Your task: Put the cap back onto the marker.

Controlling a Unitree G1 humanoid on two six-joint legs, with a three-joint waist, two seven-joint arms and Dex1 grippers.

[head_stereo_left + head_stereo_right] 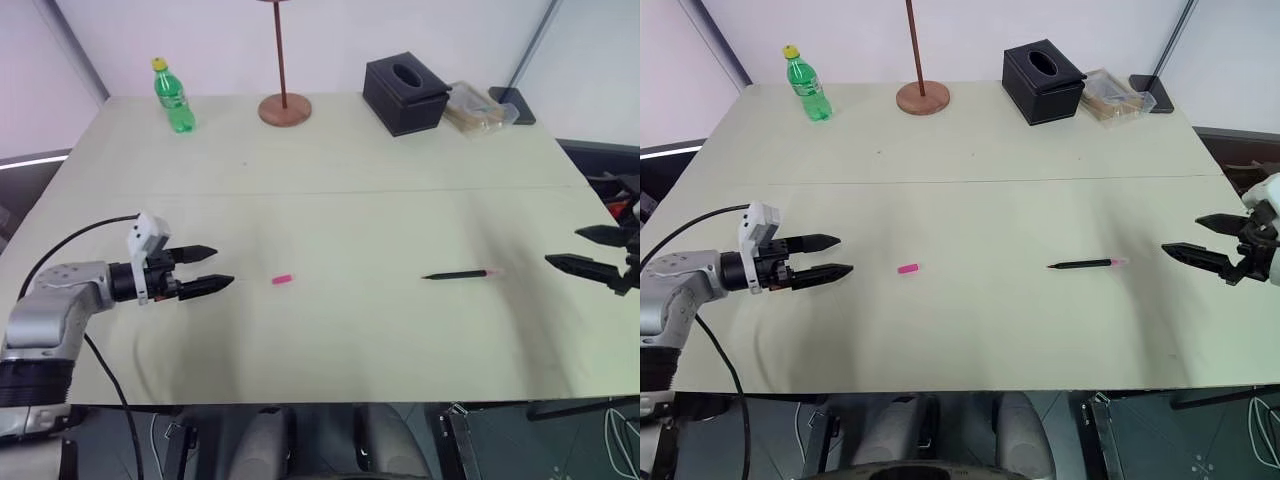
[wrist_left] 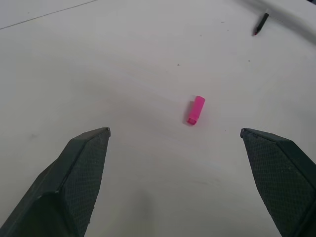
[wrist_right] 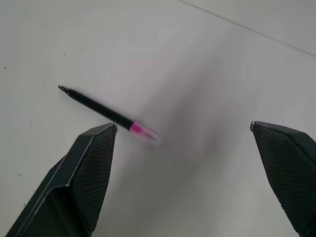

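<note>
Left gripper (image 1: pixel 213 268) hovers above the near left of the table (image 1: pixel 330 210), fingers spread and empty; cap (image 1: pixel 282 279) lies flat just beyond its fingertips, apart from them. Right gripper (image 1: pixel 1185 236) at the right edge, fingers likewise spread and empty; marker (image 1: pixel 1087 264) lies flat near its tips, pink end toward it, point toward the cap. Marker and cap well apart.

A matt, pale table top (image 1: pixel 330 340) carries a smooth, glossy-looking pink plastic cap (image 1: pixel 282 279) and a slim dark marker (image 1: pixel 458 274) with a pink end. The black fingers (image 2: pixel 74 177) of both grippers show a fine cross-hatched grip texture — matt, rubbery-looking. Behind stand a clear green plastic bottle (image 1: pixel 174 97) and a wood-toned stand (image 1: pixel 285 108).
</note>
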